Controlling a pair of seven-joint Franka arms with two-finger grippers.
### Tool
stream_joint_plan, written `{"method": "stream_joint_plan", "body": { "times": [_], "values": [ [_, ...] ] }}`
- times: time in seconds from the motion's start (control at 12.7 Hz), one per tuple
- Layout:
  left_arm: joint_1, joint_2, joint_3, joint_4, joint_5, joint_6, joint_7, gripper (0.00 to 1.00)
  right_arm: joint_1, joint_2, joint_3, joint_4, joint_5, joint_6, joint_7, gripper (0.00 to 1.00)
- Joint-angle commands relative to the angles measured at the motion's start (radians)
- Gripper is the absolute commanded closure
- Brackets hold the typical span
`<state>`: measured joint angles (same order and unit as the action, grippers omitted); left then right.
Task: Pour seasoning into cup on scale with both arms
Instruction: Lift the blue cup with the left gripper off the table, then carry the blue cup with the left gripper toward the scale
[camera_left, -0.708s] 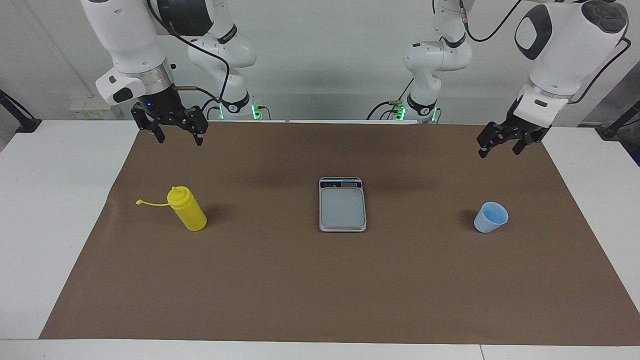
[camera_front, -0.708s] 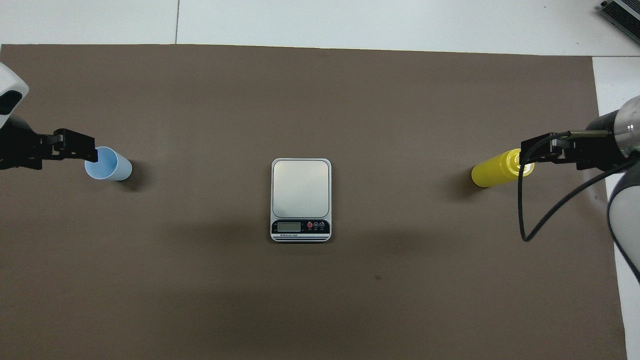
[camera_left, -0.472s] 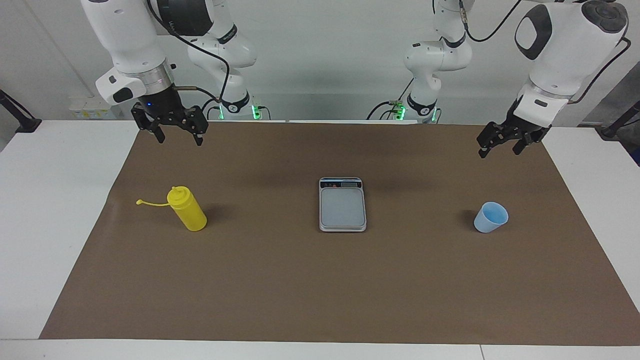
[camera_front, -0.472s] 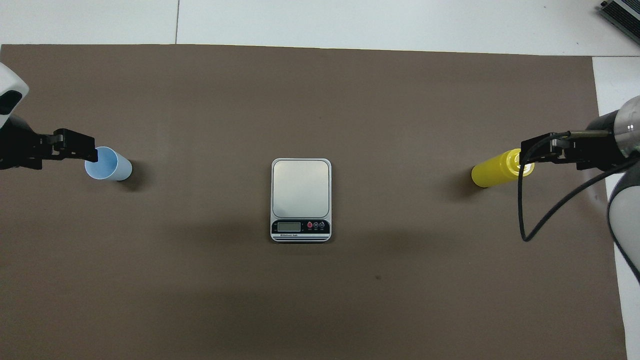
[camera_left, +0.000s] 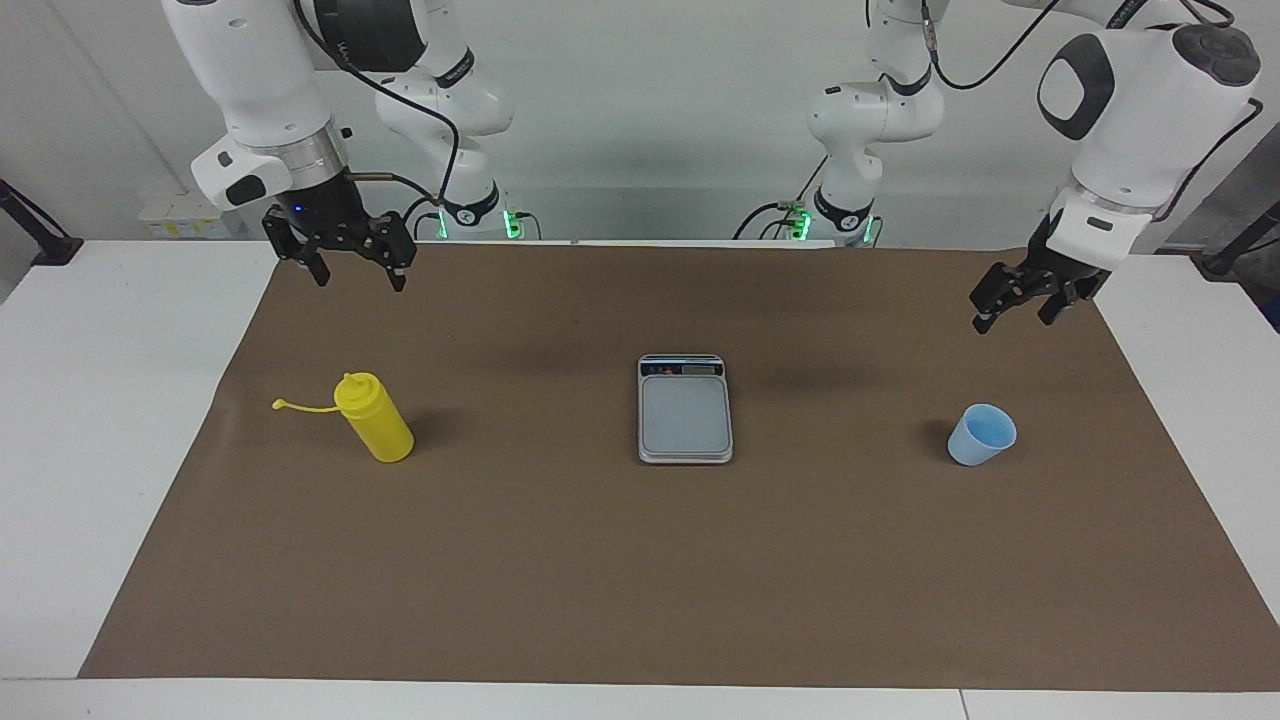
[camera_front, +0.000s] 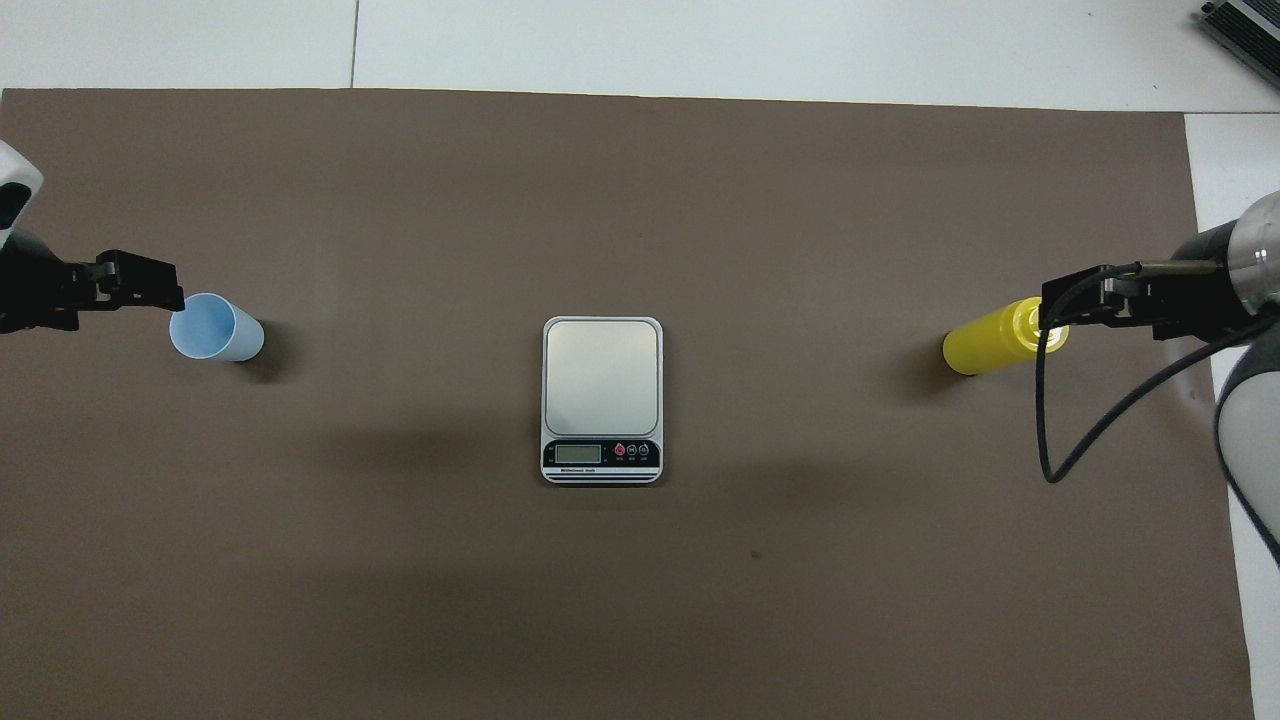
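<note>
The yellow seasoning bottle (camera_left: 376, 418) (camera_front: 1000, 338) stands on the brown mat toward the right arm's end of the table, its strap sticking out sideways. My right gripper (camera_left: 360, 280) (camera_front: 1060, 312) hangs open in the air above the mat beside the bottle and touches nothing. At the middle of the mat lies the silver scale (camera_left: 685, 410) (camera_front: 601, 398), its plate bare. The light blue cup (camera_left: 982, 434) (camera_front: 215, 328) stands upright toward the left arm's end. My left gripper (camera_left: 1012, 318) (camera_front: 160, 290) hovers open above the mat beside the cup, apart from it.
A brown mat (camera_left: 640, 580) covers most of the white table (camera_left: 90, 400). A black cable (camera_front: 1075, 440) loops down from the right wrist. Both arm bases stand at the robots' edge of the table.
My left gripper has come down a little and shifted toward its own end of the table. The right gripper, bottle, cup and scale stay where they were.
</note>
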<state>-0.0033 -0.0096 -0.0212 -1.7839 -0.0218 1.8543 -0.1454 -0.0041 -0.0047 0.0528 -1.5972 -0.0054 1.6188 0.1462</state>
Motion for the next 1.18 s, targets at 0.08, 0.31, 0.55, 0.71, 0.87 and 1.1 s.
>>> {"method": "stream_joint_plan", "body": {
  "times": [0.08,0.31,0.55,0.71,0.87,1.1],
  "values": [
    [0.009,0.072,-0.005,-0.109,-0.006,0.207,0.001,0.0,-0.013,-0.021,0.009,-0.026,0.015,0.007,0.006,0.0],
    [0.019,0.073,-0.005,-0.244,-0.006,0.383,0.013,0.0,-0.013,-0.021,0.009,-0.026,0.015,0.007,0.006,0.0],
    [0.017,0.086,-0.005,-0.319,-0.006,0.468,0.035,0.0,-0.013,-0.021,0.009,-0.026,0.015,0.007,0.006,0.0],
    [0.017,0.101,-0.005,-0.339,-0.006,0.488,0.081,0.0,-0.013,-0.021,0.009,-0.026,0.015,0.007,0.006,0.0],
    [0.016,0.112,-0.005,-0.342,-0.006,0.488,0.081,0.0,-0.013,-0.021,0.009,-0.026,0.015,0.007,0.006,0.0],
    [0.016,0.117,-0.005,-0.374,-0.006,0.54,0.081,0.0,-0.013,-0.021,0.009,-0.026,0.015,0.007,0.006,0.0]
  ]
}}
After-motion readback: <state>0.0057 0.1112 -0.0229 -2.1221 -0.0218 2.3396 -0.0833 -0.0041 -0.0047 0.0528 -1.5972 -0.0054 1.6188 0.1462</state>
